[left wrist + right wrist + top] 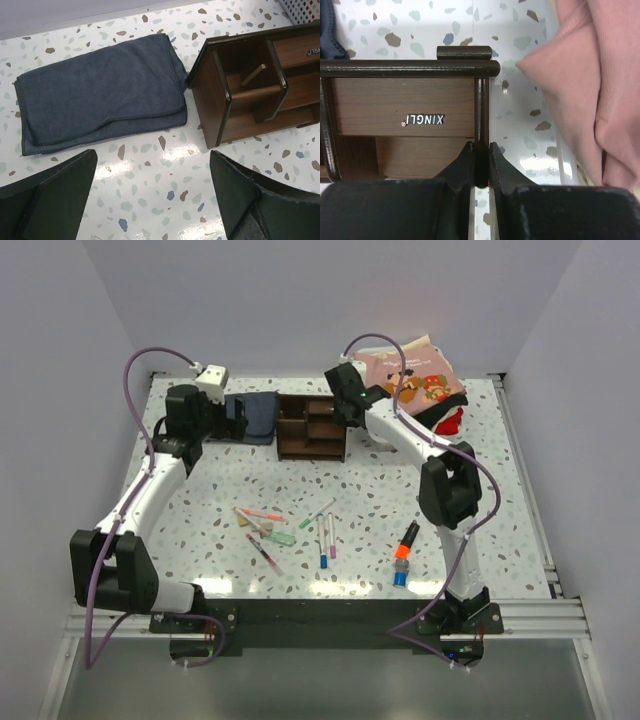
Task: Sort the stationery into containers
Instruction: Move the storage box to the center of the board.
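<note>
One dark brown wooden desk organiser (312, 428) stands at 12 o'clock on the white speckled desk (500, 490). The right arm's fingers (460, 165) are clamped together on its thin side wall at the end facing one heap of pink clothes (420, 375), which lies at 1 o'clock. In the left wrist view, one small tan bar (254, 75) leans inside one of the organiser's compartments.

The left arm's fingers (60, 195) stand wide apart above bare desk and hold nothing. One dark blue folded cloth (100, 95) lies at 11 o'clock, just beside the organiser.

The loose stationery lies well apart from the organiser, toward 6 o'clock. Three thin pens are there: one green-capped (317, 513), one blue-capped (322, 548) and one pink-capped (332, 538). At 7 o'clock a cluster holds one pale green eraser (281, 537), one dark red pen (265, 553) and further thin pieces too small to count. At 5 o'clock lie one thick black-orange marker (408, 538) and one tiny blue-capped bottle (399, 578).
</note>
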Available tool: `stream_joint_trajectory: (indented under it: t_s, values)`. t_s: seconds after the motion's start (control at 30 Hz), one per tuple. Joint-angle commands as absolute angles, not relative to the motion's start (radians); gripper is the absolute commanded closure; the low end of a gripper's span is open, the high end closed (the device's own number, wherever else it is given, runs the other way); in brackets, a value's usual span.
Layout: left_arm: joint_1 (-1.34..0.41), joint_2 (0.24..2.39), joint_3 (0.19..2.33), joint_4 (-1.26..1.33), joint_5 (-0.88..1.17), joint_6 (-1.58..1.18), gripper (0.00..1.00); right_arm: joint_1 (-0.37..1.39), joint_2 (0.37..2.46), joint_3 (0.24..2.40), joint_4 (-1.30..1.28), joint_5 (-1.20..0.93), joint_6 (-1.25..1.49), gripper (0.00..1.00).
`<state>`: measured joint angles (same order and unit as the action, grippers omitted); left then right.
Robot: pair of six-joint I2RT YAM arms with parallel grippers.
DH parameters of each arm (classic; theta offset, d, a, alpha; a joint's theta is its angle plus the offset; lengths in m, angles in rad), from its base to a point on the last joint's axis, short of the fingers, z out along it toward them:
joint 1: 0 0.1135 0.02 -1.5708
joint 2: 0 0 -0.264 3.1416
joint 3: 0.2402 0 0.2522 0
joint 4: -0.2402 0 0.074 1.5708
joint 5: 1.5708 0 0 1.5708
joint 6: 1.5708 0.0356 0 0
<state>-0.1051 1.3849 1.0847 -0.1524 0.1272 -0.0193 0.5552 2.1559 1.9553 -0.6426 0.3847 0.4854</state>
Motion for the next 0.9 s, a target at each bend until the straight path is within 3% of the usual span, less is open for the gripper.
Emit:
stream_joint_trajectory:
  t_s: [0.0,0.13,0.2,0.23,0.33,0.43,0.63,0.87]
  values:
    - [-0.098,1.393,1.094,-0.146,0.147,-0.031,0.0,0.517,2.171,2.023,-0.503,0.42,0.494,1.0]
    - [-0.098,1.394,1.091,-0.159,0.15,0.038,0.0,0.505,2.174,2.013,-0.486,0.4,0.479,0.99]
    - [-0.098,1.39,1.094,-0.182,0.155,0.063,0.0,0.505,2.158,1.997,-0.48,0.373,0.456,0.81]
    - [-0.098,1.385,1.1,-0.196,0.159,0.092,0.0,0.505,2.131,1.988,-0.48,0.336,0.448,0.65]
    - [-0.098,1.341,1.101,-0.248,0.202,0.156,0.0,0.506,2.067,1.928,-0.476,0.299,0.428,0.48]
    - [-0.1,1.275,1.097,-0.308,0.305,0.25,0.0,0.505,1.958,1.856,-0.492,0.281,0.43,0.42]
    - [-0.127,1.198,1.104,-0.449,0.456,0.362,0.0,0.506,1.728,1.64,-0.482,0.198,0.345,0.41]
    - [-0.213,1.187,1.029,-0.506,0.434,0.38,0.0,0.506,1.5,1.31,-0.477,-0.039,-0.102,0.36]
